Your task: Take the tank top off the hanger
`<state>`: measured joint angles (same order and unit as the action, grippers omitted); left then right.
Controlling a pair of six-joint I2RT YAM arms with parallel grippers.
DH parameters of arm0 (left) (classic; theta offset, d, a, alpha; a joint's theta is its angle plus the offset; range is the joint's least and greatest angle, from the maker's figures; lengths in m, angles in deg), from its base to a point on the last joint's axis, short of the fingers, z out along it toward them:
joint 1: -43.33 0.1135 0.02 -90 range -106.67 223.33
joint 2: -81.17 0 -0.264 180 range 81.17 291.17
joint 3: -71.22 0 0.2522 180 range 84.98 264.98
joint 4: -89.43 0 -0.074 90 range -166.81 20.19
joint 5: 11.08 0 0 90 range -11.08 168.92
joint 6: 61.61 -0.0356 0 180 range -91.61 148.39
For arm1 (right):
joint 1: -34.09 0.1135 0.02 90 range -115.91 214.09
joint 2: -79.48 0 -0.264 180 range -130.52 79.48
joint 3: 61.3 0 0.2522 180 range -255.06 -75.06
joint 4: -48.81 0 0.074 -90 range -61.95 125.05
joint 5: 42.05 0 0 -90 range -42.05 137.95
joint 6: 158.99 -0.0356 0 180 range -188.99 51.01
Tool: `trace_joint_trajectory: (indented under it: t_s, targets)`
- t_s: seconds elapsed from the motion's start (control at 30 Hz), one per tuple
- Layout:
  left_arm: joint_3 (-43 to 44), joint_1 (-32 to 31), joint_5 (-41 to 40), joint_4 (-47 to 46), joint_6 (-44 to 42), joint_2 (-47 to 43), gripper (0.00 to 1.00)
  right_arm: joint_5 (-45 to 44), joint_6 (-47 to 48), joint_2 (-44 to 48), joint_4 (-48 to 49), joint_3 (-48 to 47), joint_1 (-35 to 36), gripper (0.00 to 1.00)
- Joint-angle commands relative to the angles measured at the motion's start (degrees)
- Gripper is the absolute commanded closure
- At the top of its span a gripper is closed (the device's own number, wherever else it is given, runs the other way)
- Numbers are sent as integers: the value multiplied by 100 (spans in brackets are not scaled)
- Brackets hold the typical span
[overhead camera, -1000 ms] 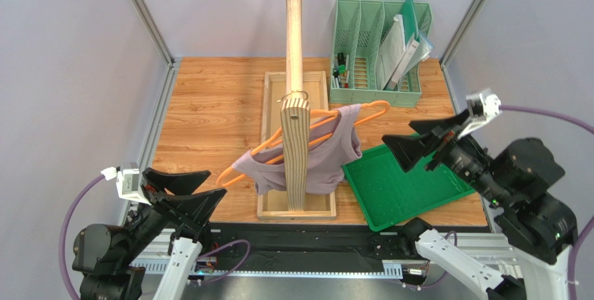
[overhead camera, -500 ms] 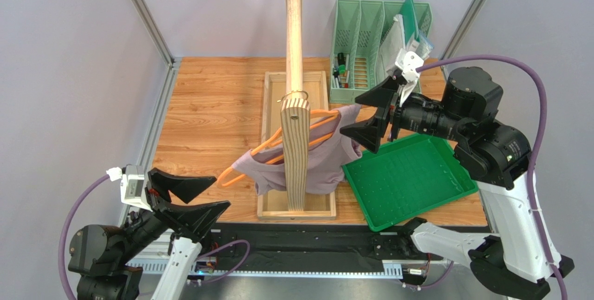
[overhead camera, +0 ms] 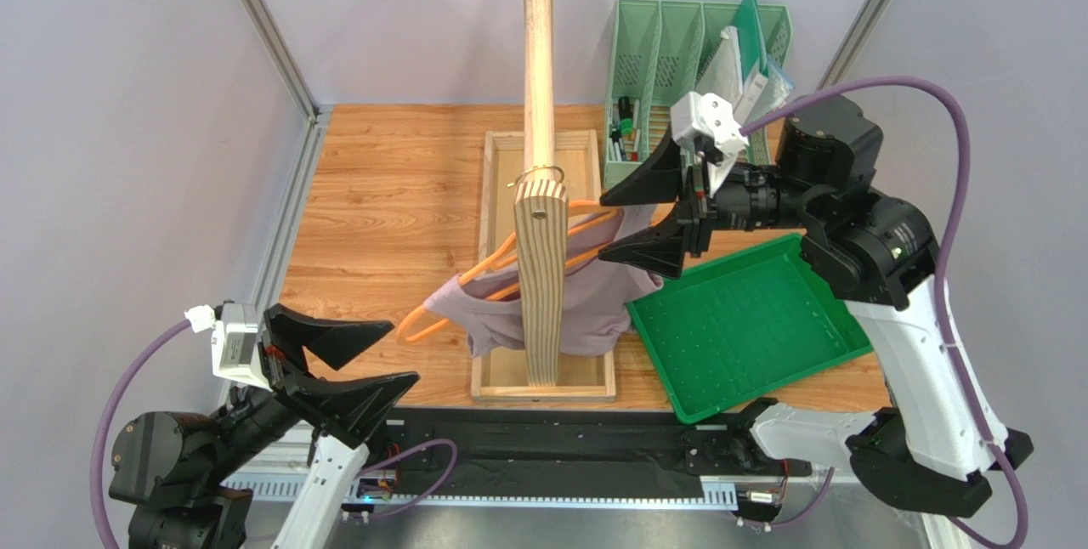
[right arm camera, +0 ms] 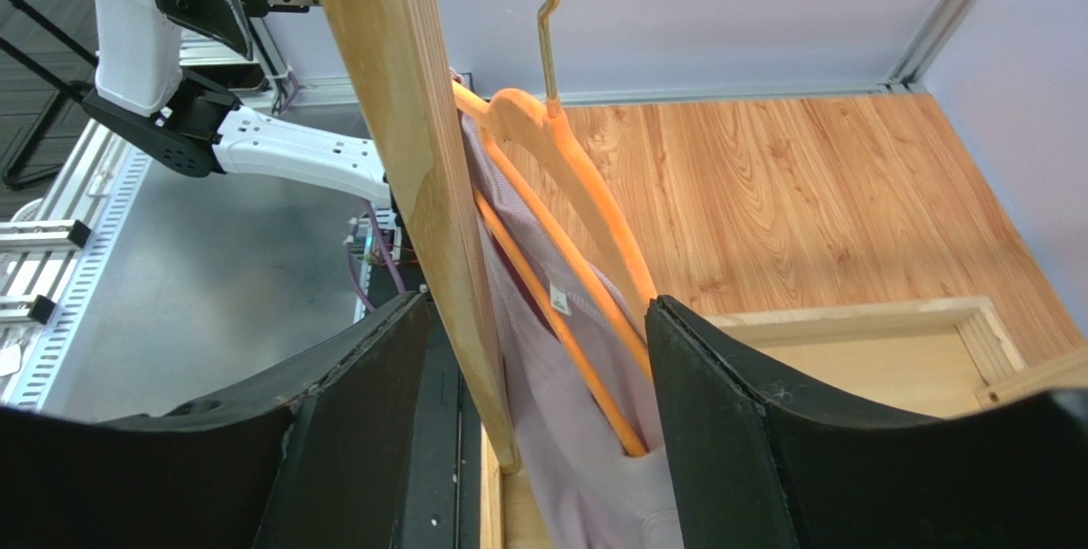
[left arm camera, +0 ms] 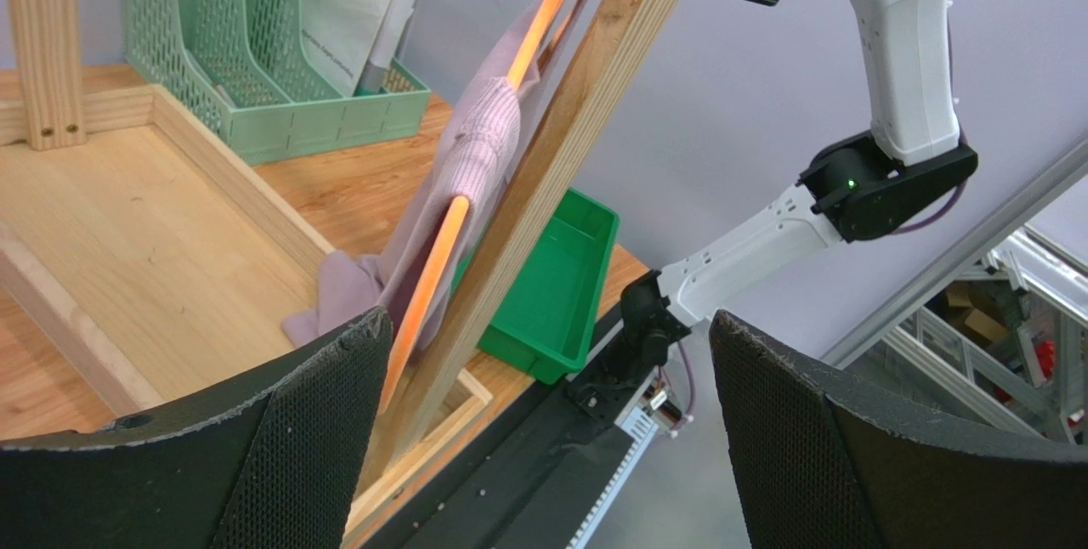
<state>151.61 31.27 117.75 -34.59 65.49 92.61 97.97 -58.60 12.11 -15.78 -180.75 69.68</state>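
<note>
From the top camera I have the tank top (overhead camera: 577, 301) hanging on the hanger (overhead camera: 443, 299), which hangs by its metal hook (right arm camera: 552, 14) from the wooden stand (overhead camera: 542, 271) at the middle of the counter (overhead camera: 383, 199). The hanger sits tilted, with its low end out toward 8 o'clock of the stand and its high end toward 2 o'clock. The mauve fabric drapes down against the stand's upright, and its hem falls toward the wooden base frame (overhead camera: 496, 167).

My right gripper (overhead camera: 635, 223) is partly open and closing, and holds nothing. It comes in from 3 o'clock, level with the hanger's high end, and points at the stand. On the right wrist camera the orange shoulders and the fabric below them lie between its two fingers (right arm camera: 754, 422), with the right finger overlapping them and the wooden upright close on their left. I can't tell how far short of the cloth the tips are.

My left gripper (overhead camera: 381, 358) is wide open and empty. It sits low at 7 o'clock near the counter's front edge, well apart from the garment. Its wrist camera looks up along the hanger's low end.

The green tray (overhead camera: 754, 326) lies at 4 o'clock of the stand, and the mint file organiser (overhead camera: 677, 173) stands at 1 o'clock.
</note>
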Motion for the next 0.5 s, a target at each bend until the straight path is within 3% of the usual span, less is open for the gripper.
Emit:
trace_joint_trajectory:
  t_s: [0.0,0.17,0.3,0.47]
  targets:
    - [192,-34,125,-47,-98,183,3,-53,165,-346,363,-364,394,34]
    - [456,-25,248,-29,-107,455,6,-449,419,-645,231,-435,756,53]
    - [649,-25,283,-38,-168,701,7,-791,499,-619,442,-207,888,57]
    - [764,-25,301,-91,-151,938,8,-1090,552,-584,645,-127,897,87]
